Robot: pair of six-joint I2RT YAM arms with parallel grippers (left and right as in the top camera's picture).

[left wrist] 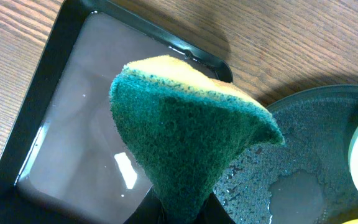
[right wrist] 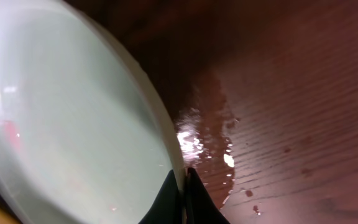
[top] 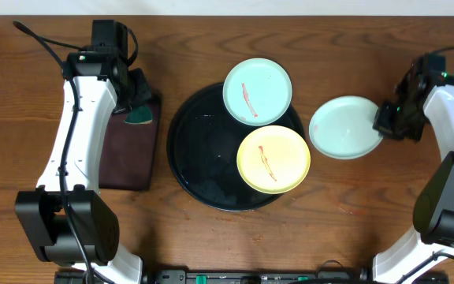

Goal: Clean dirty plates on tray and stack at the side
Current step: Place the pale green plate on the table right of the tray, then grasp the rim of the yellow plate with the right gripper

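Care with the pinch matters most for the right gripper [top: 383, 120], whose jaws are closed on the right rim of a pale turquoise round shallow plate [top: 344, 128]. That plate is off to the right of the large glossy black round tray [top: 189, 150], over the wooden table [top: 345, 47]; whether it lies flat I cannot tell. I judge it should be settled level before release, so the other 2 can stack on it. A wet patch [right wrist: 210, 130] beside it makes sliding a risk. The left gripper [top: 138, 101] is clamped on a green-and-yellow sponge [left wrist: 191, 134] above the small rectangular dark brown tray [top: 128, 162], which holds a shallow pool of water. The black tray is beaded with droplets and carries 2 red-smeared plates: a pale yellow plate [top: 273, 159] at its right and a second turquoise plate [top: 257, 91] overlapping its far rim
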